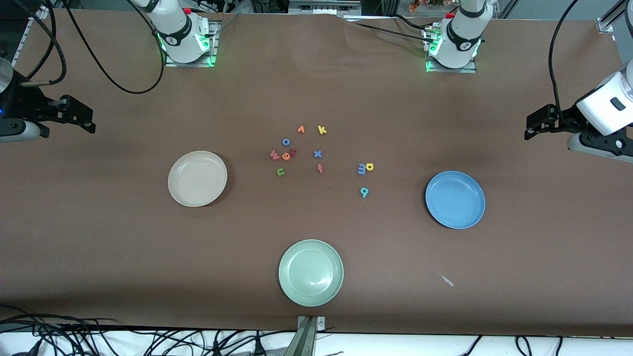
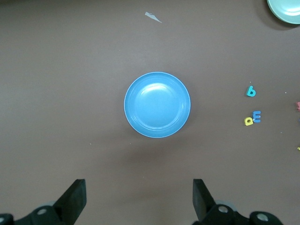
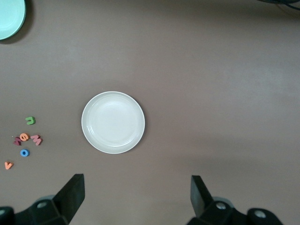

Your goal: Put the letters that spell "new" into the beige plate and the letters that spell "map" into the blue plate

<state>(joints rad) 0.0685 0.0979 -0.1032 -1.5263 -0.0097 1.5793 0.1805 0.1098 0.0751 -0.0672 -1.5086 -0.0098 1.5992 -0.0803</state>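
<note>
Progress: nothing has been placed yet; all six letters are seen lying on the table.
Beige plate: empty, set toward the right arm's end, midway between the table's long edges.
Blue plate: empty, set toward the left arm's end.
"new" letters: green n, orange e and red w are clustered near the table's centre, e touching w.
"map" letters: blue m and yellow p are touching; teal a lies just nearer the front camera.
Left gripper: held high over the blue plate's area, jaws spread wide, nothing held.
Right gripper: held high by the beige plate, jaws spread wide, nothing held.
Remaining: all six pick-and-place moves.
</note>
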